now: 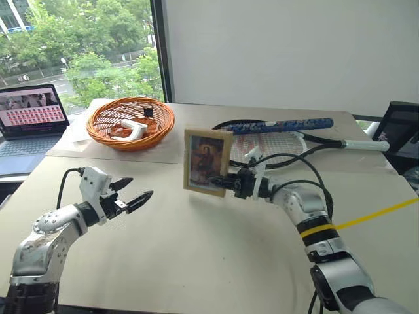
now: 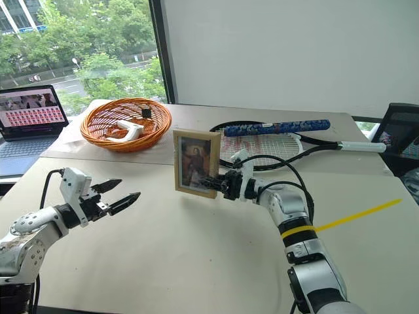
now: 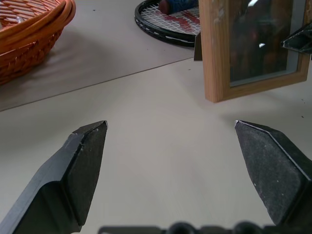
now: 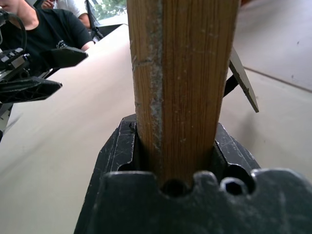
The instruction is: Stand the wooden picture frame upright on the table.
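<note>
Right pincer (image 1: 230, 184) is gripping wooden picture frame (image 1: 207, 161) upright above surface (image 1: 196, 261); left pincer (image 1: 131, 193), at 9 o'clock, is gaping wide; release is remaining.

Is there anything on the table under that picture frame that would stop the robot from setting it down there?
Nothing visible: the right gripper holds the wooden picture frame over bare table. The basket and racket lie farther back.
</note>
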